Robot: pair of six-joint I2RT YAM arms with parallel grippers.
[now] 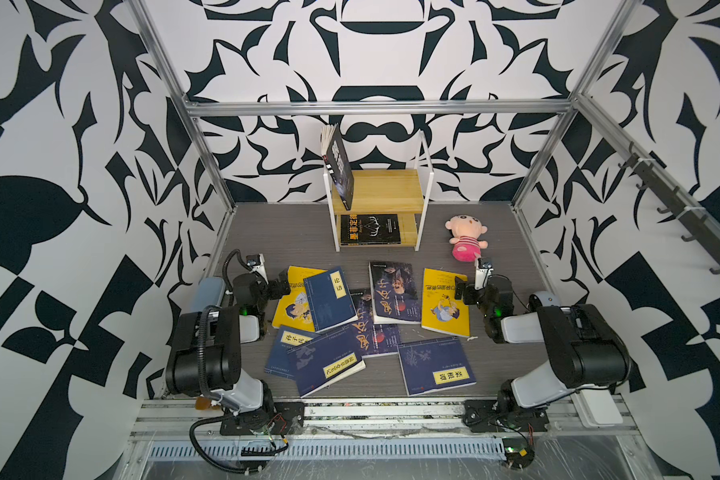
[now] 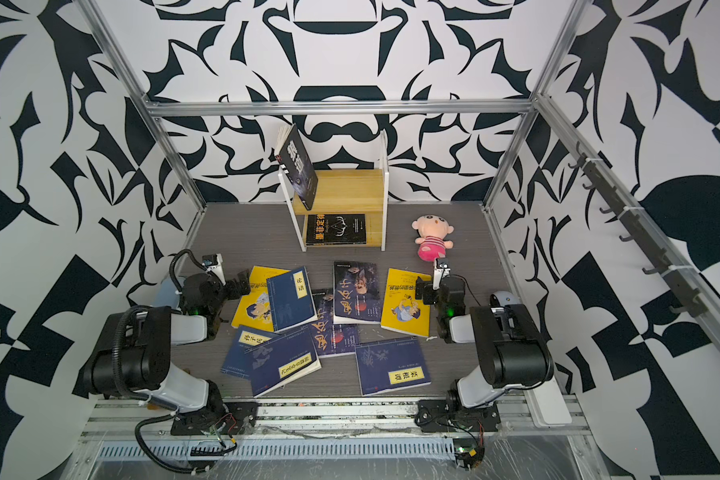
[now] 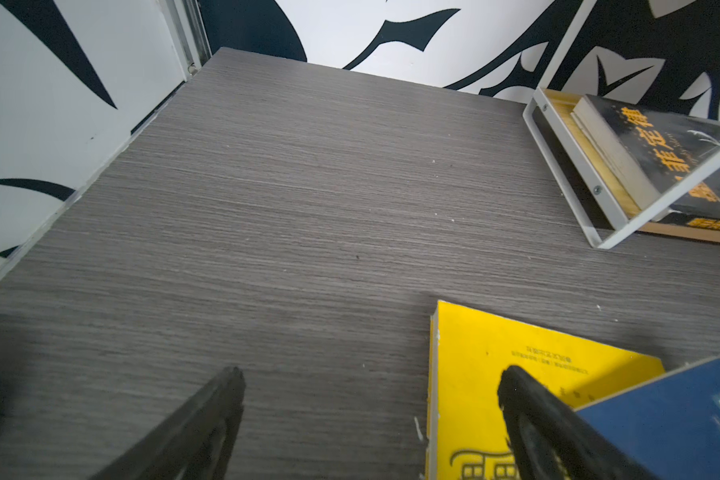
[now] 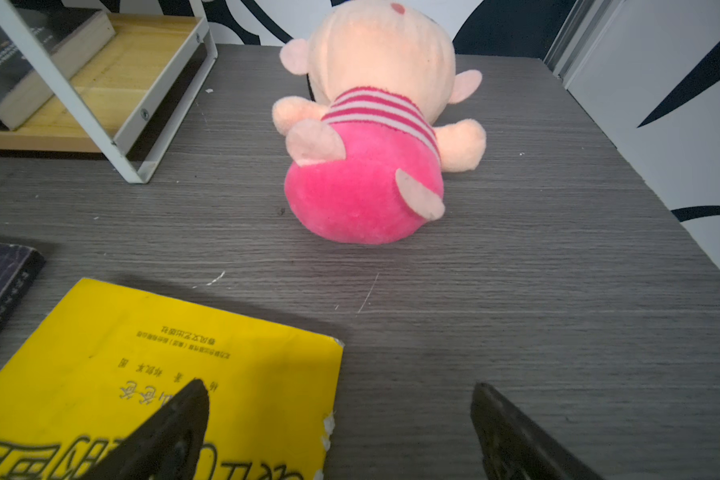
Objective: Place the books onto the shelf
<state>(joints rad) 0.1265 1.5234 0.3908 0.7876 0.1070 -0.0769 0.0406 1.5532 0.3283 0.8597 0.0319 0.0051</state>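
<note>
Several books lie scattered flat on the grey table: a yellow one (image 1: 292, 309) under a navy one (image 1: 329, 299), dark ones (image 1: 393, 293), another yellow one (image 1: 443, 303) and more navy ones (image 1: 435, 365). The shelf (image 1: 395, 187) stands at the back. A black book (image 1: 339, 166) leans on its top board and another (image 1: 371, 230) lies flat on the lower one. My left gripper (image 1: 285, 286) (image 3: 373, 374) is open, straddling the left yellow book's (image 3: 516, 353) edge. My right gripper (image 1: 460, 289) (image 4: 339, 388) is open over the right yellow book's (image 4: 163, 353) corner.
A pink plush doll (image 1: 465, 237) (image 4: 366, 137) lies to the right of the shelf (image 4: 113, 83), just beyond my right gripper. Patterned walls and an aluminium frame (image 1: 375, 107) enclose the table on three sides. Bare table (image 3: 267, 208) lies left of the shelf (image 3: 566, 166).
</note>
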